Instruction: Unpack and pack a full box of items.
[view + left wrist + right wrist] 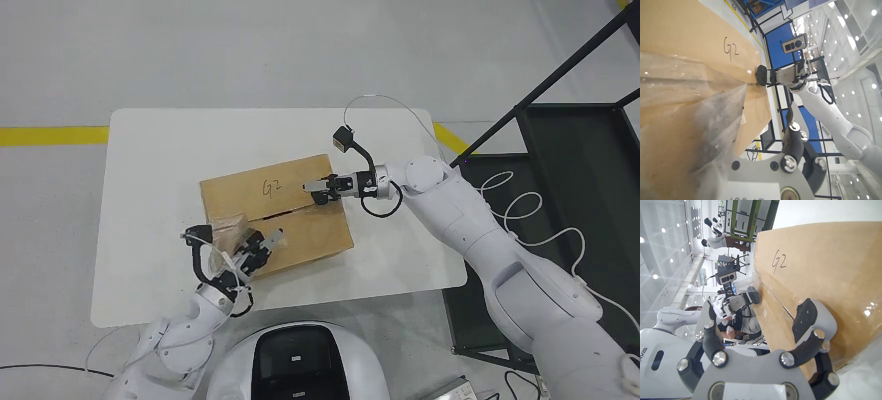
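A closed cardboard box (275,215) marked "G2" sits mid-table, its top flaps meeting in a taped seam. My right gripper (322,188) is open at the seam's right end. In the right wrist view (755,313) one pad (804,321) rests on the box top (819,266) beside the seam and the other finger (706,313) is raised in the air above the box. My left gripper (258,245) is at the box's near left corner. A crumpled clear film (696,106) peeled from the box (696,37) drapes over it; one finger (791,113) stands spread to the side.
The white table (150,150) has bare room to the left of and behind the box. A dark metal rack (570,200) stands just off the table's right edge. Loose white cables (520,215) trail along the right arm.
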